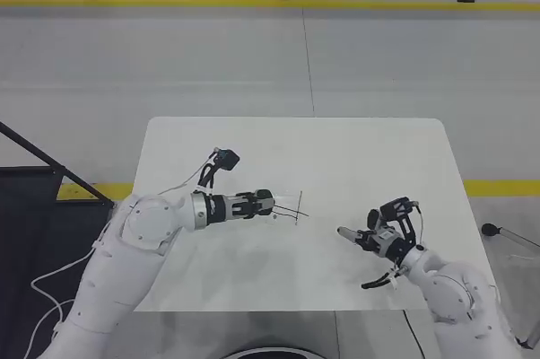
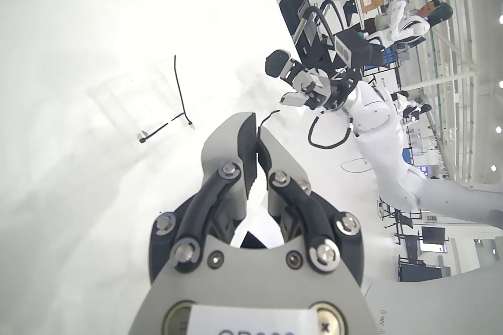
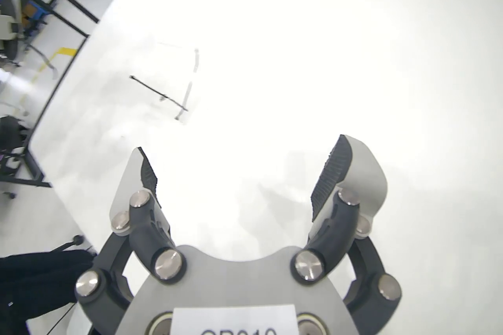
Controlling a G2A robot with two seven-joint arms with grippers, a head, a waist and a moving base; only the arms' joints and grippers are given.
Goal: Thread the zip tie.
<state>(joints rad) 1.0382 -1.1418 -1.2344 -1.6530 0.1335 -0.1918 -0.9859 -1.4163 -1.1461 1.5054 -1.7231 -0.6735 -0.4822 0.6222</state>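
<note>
My left hand (image 2: 257, 132) pinched closed, zip tie (image 2: 180, 89) on worktop (image 1: 369, 161) at its three o'clock, right hand (image 3: 241, 152) spread wide

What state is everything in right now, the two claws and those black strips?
Left gripper: shut, pinching a short curled black strip.
Right gripper: open, empty.
Long thin black plastic zip tie: lying loose on the white table, not looped.
Shorter black plastic strip: lying loose, meeting it.
</note>
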